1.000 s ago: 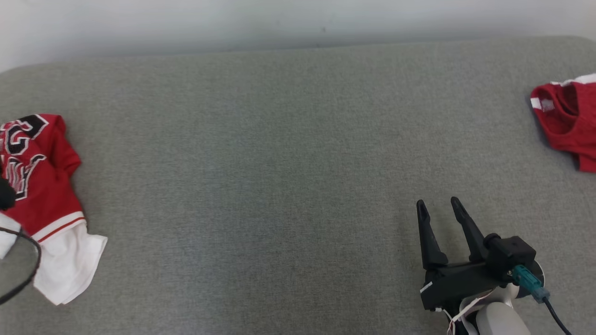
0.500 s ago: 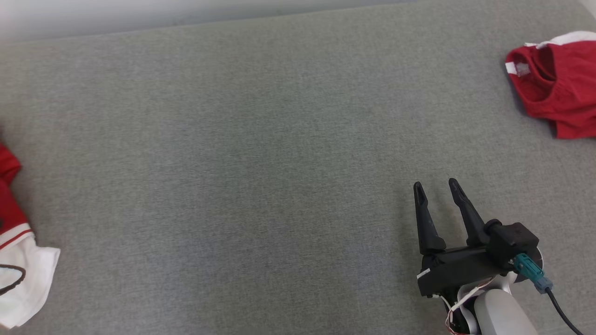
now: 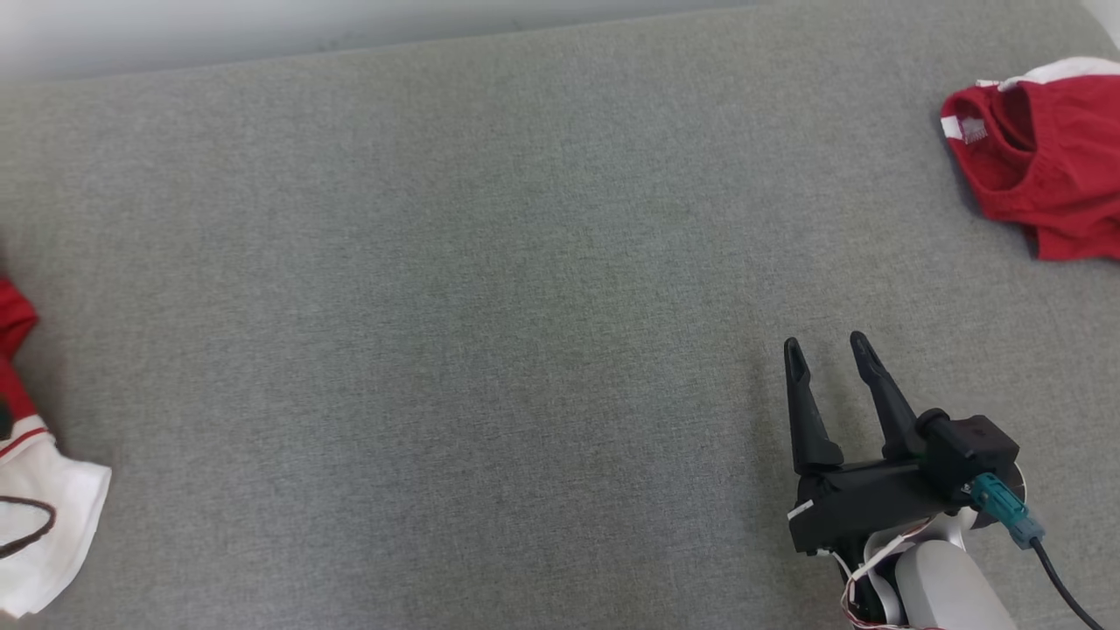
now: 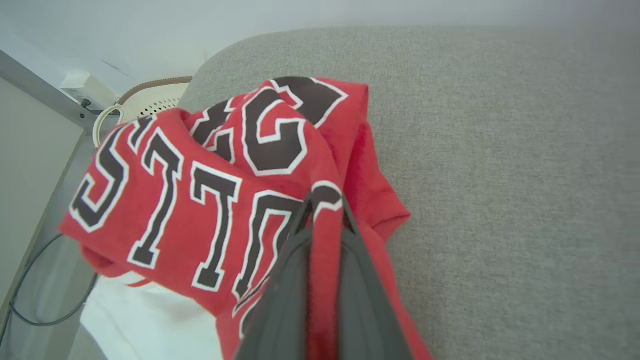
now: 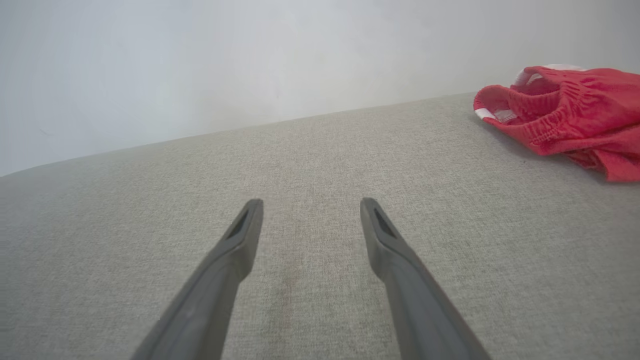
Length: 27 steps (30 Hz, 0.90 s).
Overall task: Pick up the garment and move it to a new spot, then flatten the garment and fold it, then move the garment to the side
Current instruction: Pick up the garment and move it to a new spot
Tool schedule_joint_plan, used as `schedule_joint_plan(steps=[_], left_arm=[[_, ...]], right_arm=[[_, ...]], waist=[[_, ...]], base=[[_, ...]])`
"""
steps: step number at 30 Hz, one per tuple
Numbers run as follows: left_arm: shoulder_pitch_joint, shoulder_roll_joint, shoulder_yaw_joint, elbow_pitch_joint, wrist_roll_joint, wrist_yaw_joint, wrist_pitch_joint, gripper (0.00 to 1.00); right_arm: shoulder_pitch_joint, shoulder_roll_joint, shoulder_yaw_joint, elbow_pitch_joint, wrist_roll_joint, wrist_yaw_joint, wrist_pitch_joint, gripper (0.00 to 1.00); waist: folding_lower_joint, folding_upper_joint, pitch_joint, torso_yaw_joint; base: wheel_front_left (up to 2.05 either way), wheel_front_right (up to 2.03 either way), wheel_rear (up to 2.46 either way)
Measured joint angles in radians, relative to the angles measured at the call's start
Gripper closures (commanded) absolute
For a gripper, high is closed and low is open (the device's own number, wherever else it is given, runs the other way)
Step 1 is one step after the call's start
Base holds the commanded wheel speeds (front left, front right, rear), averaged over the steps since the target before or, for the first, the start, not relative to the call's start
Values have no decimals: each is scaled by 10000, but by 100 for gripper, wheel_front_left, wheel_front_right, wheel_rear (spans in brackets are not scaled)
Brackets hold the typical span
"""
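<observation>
The garment [image 4: 200, 190] is a crumpled red shirt with black, white-edged letters and a white lower part, lying at the left end of the grey cushioned surface [image 4: 500, 175]. My left gripper [image 4: 324, 205] is shut on a fold of its red cloth, which is pinched between the two dark fingers. In the head view only the garment's red and white edge [image 3: 39, 490] shows at the far left. My right gripper [image 3: 825, 343] hovers low over bare grey fabric at the lower right. It is open and holds nothing, and the right wrist view shows the same gripper [image 5: 311, 202].
A second red garment [image 3: 1041, 175] with white trim lies bunched at the far right, also seen as a red garment [image 5: 565, 110] ahead and right of my right fingers. A dark cable [image 4: 45, 310] and a white round object [image 4: 155, 100] sit beyond the surface's left end. A pale wall runs behind.
The whole head picture has shifted, so the camera has moved; the red shirt now lies mostly past the left edge. The right gripper keeps its place and stays open.
</observation>
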Motion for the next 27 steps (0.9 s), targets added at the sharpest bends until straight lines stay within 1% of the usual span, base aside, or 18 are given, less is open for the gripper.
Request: schedule_joint_plan(steps=[6,14,19,20,27], left_arm=[[-282,-117,-290,-161,96,-100,-853,100],[-846,-328,-838,-984,167,-384,-1446,100],[-1141,-483,-1340,-1925,178,-537,-1469,100],[-1141,-483,-1340,-1925,178,-537,-1469,100],[-1186,-800,-2090,-3898,-17,-612,-966,100]], right_arm=[[8,23,21,130,0,0,0,0],[327,54,-94,230,94,0,-2,0],[424,140,-121,253,105,0,0,0],[424,140,-121,253,105,0,0,0],[582,284,-209,286,121,0,-2,0]], waist=[[0,-1,-340,149],[-1,-2,-979,292],[-1,-1,-1368,333],[-1,-1,-1368,333],[-1,-2,-1756,214]], base=[[0,0,0],[0,0,0],[0,0,0],[0,0,0],[0,0,0]])
